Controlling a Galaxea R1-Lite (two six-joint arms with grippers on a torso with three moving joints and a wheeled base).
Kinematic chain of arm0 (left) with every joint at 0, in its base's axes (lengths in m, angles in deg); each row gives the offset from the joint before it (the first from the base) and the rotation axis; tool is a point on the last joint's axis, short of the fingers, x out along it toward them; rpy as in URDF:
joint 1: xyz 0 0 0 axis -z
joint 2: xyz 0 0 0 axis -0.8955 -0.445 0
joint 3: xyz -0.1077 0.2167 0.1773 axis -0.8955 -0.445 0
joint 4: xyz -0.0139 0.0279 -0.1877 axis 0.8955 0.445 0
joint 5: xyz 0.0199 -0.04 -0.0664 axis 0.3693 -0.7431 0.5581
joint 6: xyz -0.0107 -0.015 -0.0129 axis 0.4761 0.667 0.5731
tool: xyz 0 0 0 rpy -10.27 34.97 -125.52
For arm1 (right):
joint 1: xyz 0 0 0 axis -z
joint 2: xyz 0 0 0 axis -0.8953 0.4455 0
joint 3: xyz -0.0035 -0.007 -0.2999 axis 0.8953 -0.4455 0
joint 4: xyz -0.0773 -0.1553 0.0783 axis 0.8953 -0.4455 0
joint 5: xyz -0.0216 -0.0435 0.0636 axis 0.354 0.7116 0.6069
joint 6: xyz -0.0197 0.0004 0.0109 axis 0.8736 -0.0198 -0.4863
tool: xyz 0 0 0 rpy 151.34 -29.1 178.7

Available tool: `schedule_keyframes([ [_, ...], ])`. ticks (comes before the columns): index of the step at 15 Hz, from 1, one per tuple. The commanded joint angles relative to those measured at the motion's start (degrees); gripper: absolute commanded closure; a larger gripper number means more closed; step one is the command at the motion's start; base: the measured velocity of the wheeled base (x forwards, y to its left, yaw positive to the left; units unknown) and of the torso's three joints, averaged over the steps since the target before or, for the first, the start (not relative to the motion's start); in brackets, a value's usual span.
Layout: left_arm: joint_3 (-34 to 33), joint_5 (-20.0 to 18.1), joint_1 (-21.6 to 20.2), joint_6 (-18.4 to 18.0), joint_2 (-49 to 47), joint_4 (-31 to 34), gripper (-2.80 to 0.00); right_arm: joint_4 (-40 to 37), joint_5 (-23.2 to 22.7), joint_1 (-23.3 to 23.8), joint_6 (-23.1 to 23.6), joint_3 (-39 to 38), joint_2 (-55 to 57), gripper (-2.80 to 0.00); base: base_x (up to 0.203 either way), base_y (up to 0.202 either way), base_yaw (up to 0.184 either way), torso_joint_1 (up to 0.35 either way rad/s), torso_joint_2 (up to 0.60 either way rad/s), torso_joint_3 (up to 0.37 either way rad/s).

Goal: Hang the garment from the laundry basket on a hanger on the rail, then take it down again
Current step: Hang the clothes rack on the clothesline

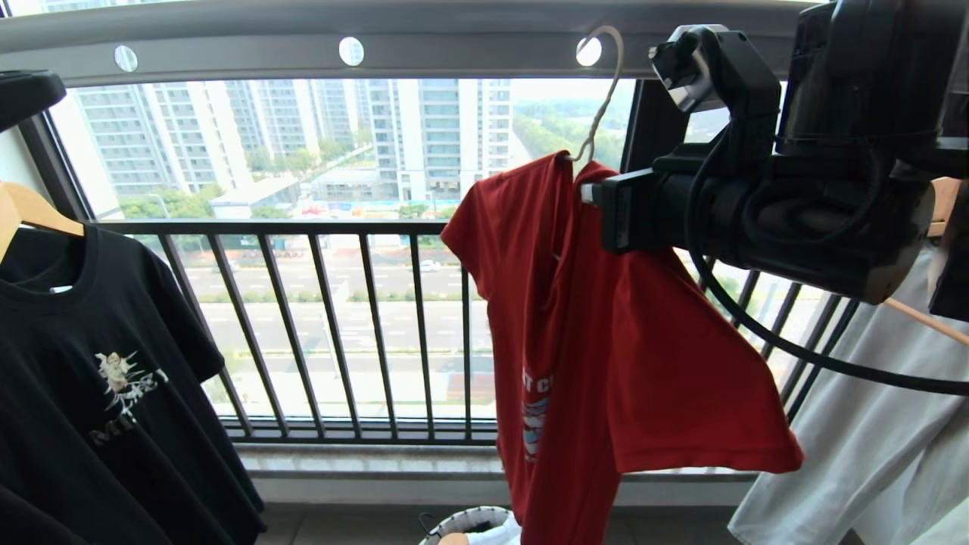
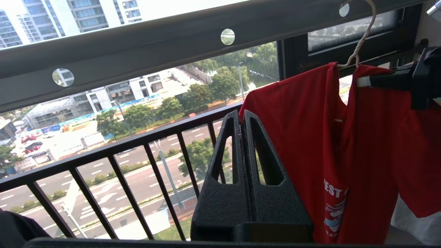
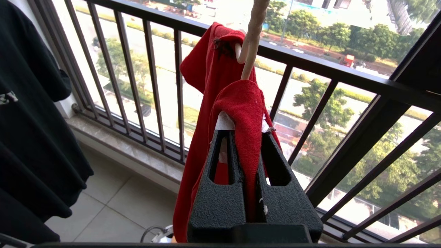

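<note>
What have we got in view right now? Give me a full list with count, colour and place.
red T-shirt: one, red with white lettering, hanging on the wire hanger under the rail.
wire hanger: one, off-white, hooked through a hole in the rail.
rail: one, grey with round holes, overhead.
laundry basket: one, white-and-dark rim, on the floor below the red T-shirt.
black T-shirt: one, printed, on a wooden hanger at the left.
white garment: one, hanging at the right.
window railing: one, black bars, behind everything.
left gripper: black, shut and empty, beside the red T-shirt.
right gripper: black, shut on the red T-shirt's shoulder.
</note>
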Motion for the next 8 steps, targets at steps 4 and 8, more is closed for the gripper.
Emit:
schedule_keyframes([
  [4,0.1,0.0,0.0,0.0,0.5,-0.1,0.00,0.0,0.4,0.0,0.9,0.8,3.1,0.00,0.000,0.000,0.000,0.000,0.00,0.000],
  [8,0.1,0.0,0.0,0.0,0.6,-0.1,0.00,0.0,1.4,0.0,1.4,0.2,2.9,0.00,0.000,0.000,0.000,0.000,0.00,0.000],
])
